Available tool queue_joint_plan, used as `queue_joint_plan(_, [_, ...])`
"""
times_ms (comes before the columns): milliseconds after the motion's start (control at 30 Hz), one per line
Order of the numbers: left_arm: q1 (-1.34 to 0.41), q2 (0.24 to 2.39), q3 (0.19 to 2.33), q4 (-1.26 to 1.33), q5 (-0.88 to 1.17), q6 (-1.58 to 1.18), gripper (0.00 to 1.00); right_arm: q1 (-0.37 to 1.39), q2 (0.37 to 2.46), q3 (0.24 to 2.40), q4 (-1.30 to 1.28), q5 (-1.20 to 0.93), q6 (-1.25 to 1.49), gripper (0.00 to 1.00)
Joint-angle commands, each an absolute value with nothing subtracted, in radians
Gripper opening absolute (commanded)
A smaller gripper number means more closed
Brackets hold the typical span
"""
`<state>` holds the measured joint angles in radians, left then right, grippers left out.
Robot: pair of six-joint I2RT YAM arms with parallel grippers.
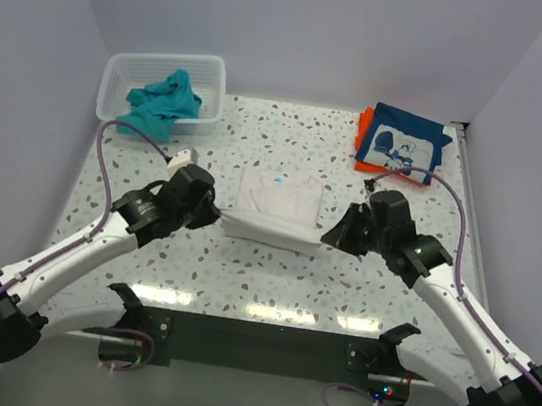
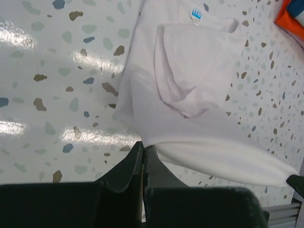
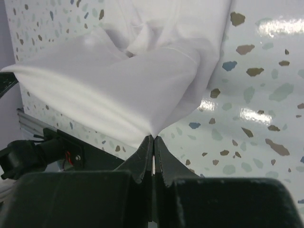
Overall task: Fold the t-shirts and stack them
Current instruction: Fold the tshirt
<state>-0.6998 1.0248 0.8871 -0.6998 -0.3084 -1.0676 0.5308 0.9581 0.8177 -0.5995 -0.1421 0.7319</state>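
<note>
Right, you've got both pincers clamped on the white t-shirt: the left pincer pinches its near-left corner, the right pincer its near-right, with the hem raised off the tabletop between them. The teal t-shirt sits crumpled in the basket, partly hidden by its wall. At far right, the navy t-shirt covers most of the orange t-shirt.

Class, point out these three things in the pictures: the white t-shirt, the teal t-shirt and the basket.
white t-shirt (image 1: 276,202): top view, on the flat middle of the cloth.
teal t-shirt (image 1: 165,102): top view, on the middle of the bunched cloth.
basket (image 1: 170,58): top view, on its far rim.
</note>
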Motion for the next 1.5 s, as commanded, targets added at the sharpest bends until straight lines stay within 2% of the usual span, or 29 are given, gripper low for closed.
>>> queue_joint_plan(0, [-0.644, 1.066, 0.971, -0.675, -0.345, -0.945, 0.0, 0.486, 0.997, 0.897, -0.568, -0.202, 0.654, 0.0])
queue_joint_plan(667, [-0.439, 1.39, 1.233, -0.535, -0.195, -0.764, 0.0, 0.272, 1.268, 1.054, -0.41, -0.4, 0.66, 0.0])
queue_joint_plan(1200, [-0.371, 1.693, 1.463, -0.512, -0.104, -0.71, 0.0, 0.173, 1.52, 1.16, -0.324, -0.512, 0.672, 0.0])
queue_joint_plan(1467, [-0.354, 1.842, 1.551, -0.492, -0.074, -0.69, 0.0, 0.155, 1.693, 1.258, -0.313, -0.485, 0.608, 0.0])
